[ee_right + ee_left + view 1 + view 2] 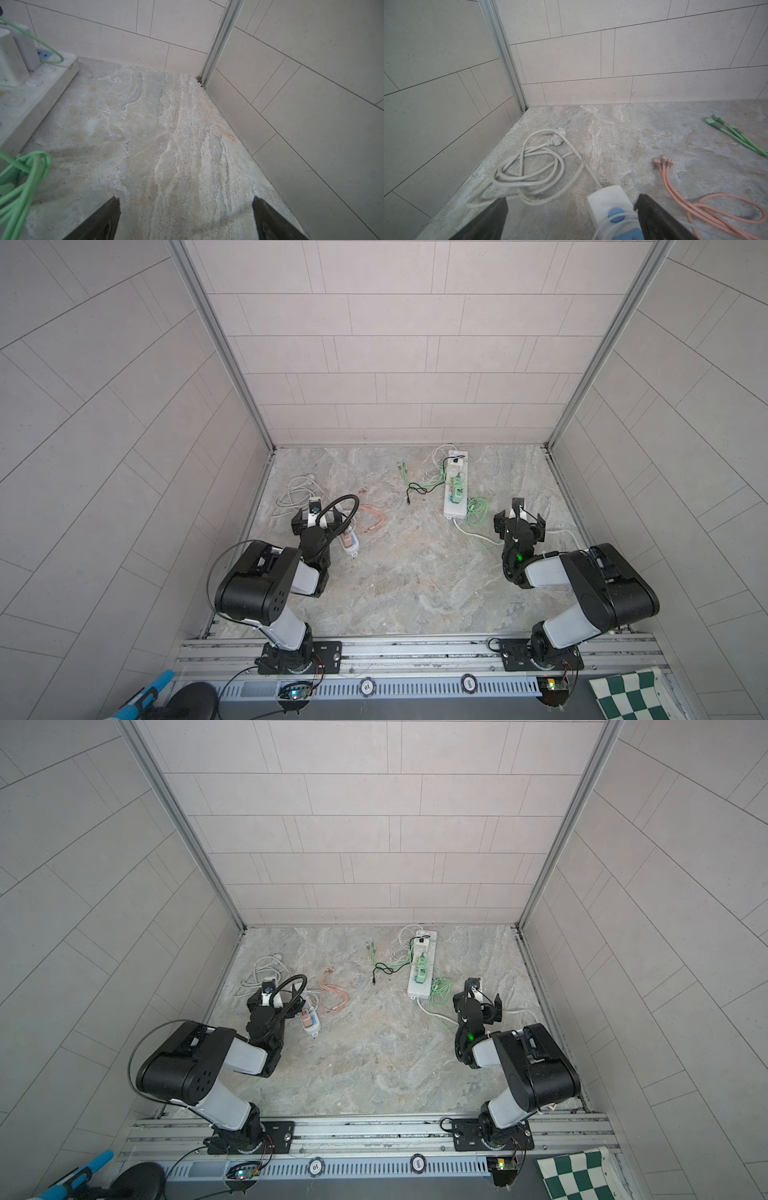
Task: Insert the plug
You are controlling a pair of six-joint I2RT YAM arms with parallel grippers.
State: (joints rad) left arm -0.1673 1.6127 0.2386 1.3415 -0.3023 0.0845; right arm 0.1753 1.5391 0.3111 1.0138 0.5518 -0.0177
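A white plug (557, 139) lies on the stone floor at the end of a coiled white cord (293, 493), near the left wall. That cord runs to a small white power strip with blue sockets (607, 199), seen in both top views (350, 541) (311, 1020). My left gripper (571, 204) hovers open over the strip's cord end, and one fingertip (652, 212) sits beside the strip. It holds nothing (316, 522). My right gripper (186, 205) stands open over bare floor (519, 524), to the right of a long white power strip (456, 485).
The long strip (31, 99) carries white chargers and a green adapter. Green cable (25, 176) loops beside it. A pink multi-head cable (695, 203) lies right of the small strip. A black cable (419, 489) lies mid-floor. Tiled walls close three sides.
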